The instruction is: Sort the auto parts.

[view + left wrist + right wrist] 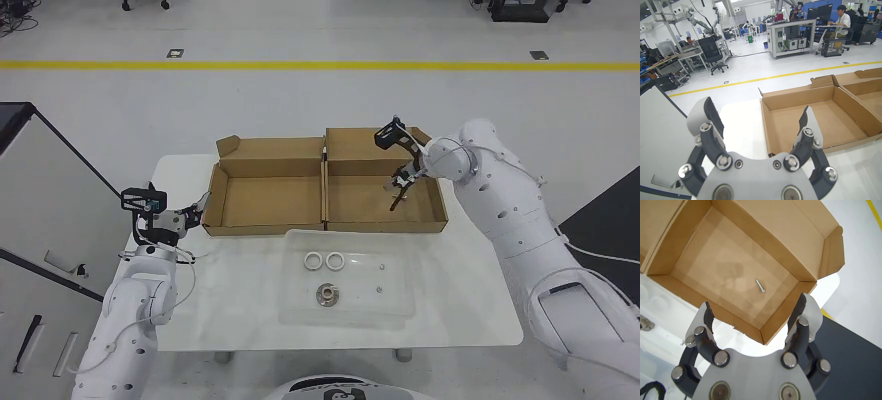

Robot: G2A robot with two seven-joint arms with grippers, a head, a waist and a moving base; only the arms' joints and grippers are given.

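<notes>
Two open cardboard boxes stand side by side at the table's back, the left box (pixel 265 190) and the right box (pixel 360 200). My right gripper (pixel 400 187) hangs open over the right box (pixel 702 262), with a single silver bolt (pixel 760 285) lying on the box floor below it. My left gripper (pixel 195 212) is open and holds nothing, at the outer left side of the left box (pixel 800 99), which has nothing in it. In front of the boxes, a clear tray (pixel 400 305) holds two white rings (pixel 324 262), a metal flange (pixel 325 294) and small screws (pixel 380 290).
The tray takes up the middle of the white table (pixel 470 300). The metal flange (pixel 645 324) also shows beside the right gripper (pixel 755 302). A light grey panel (pixel 40 200) stands at the table's left. Bare table lies around the left gripper (pixel 757 105).
</notes>
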